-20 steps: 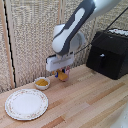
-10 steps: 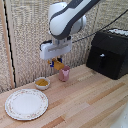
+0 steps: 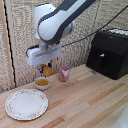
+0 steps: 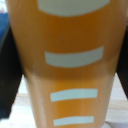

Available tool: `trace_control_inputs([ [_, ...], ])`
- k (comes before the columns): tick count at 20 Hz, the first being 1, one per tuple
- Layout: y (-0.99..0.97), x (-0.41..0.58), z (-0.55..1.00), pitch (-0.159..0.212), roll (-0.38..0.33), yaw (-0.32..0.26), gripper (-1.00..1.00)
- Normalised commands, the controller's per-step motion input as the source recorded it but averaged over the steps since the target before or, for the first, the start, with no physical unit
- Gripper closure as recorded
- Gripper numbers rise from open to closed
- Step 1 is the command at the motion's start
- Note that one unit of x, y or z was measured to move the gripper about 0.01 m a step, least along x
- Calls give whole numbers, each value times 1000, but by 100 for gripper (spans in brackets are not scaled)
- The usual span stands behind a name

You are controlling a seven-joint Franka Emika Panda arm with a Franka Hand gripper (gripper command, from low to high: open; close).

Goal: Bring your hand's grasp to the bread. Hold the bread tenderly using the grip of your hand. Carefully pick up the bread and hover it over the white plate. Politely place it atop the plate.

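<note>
My hand (image 3: 47, 71) hangs in the air above the small white bowl, shut on the bread (image 3: 46, 69), a small golden-orange block that shows between the blue-tipped fingers. The bread (image 4: 72, 80) fills the wrist view as an orange face with white bars, with a dark finger (image 4: 7, 75) pressed against its side. Down on the wooden table, the white plate (image 3: 26, 104) with its patterned rim lies toward the exterior view's left, in front of the hand and well below it.
Just below the hand stands a small white bowl (image 3: 42, 82) with orange-yellow contents. A pink cup (image 3: 64, 73) is beside it. A black box (image 3: 110, 52) occupies the exterior view's right. A woven screen closes off the back.
The hand has risen higher with the bread in it and shifted toward the exterior view's left, from beside the pink cup to above the bowl.
</note>
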Motion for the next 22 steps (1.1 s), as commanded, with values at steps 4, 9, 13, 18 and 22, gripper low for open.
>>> trace_control_inputs([
  [4,798,320,-246,74,-51,27,100],
  [9,438,295,-346,11,-34,21,100],
  [13,243,180,-401,0,-13,25,100],
  [18,172,165,-405,0,-14,32,100],
  [22,114,199,-381,-7,-4,55,100],
])
